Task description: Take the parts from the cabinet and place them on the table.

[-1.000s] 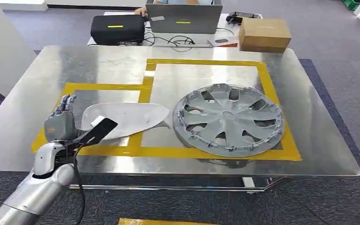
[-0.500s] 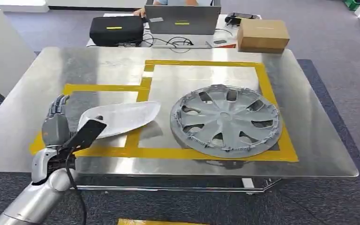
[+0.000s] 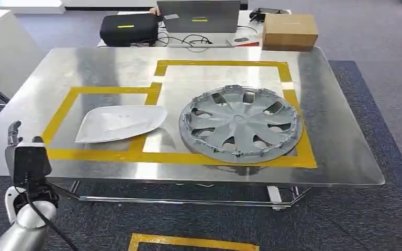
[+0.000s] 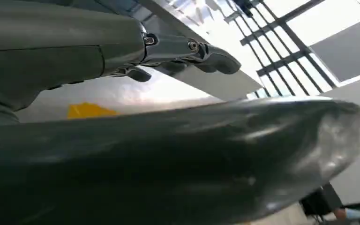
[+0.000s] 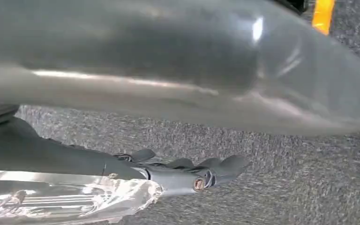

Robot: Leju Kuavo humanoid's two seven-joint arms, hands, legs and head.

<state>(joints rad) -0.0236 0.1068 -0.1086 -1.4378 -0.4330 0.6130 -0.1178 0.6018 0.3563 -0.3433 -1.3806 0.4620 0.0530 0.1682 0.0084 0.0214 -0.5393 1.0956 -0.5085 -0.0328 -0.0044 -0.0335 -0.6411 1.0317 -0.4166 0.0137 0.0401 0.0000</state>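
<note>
Left hand (image 3: 25, 157) is hanging just off the tabletop's (image 3: 340, 130) near left corner, fingers (image 4: 206, 54) stretched out and apart, gripping nothing. Right hand (image 5: 187, 176) is hanging low over grey carpet (image 5: 281, 187), fingers extended, nothing in it. White shell-shaped part (image 3: 119, 123) is lying flat on the tabletop inside the left yellow tape (image 3: 104, 155) box. Grey wheel cover (image 3: 239, 123) is sitting just beside it, in the larger taped box, overlapping the tape at its right. Laptop (image 3: 198, 15), black bag (image 3: 128, 28) and cardboard box (image 3: 289, 31) are standing beyond the far edge.
</note>
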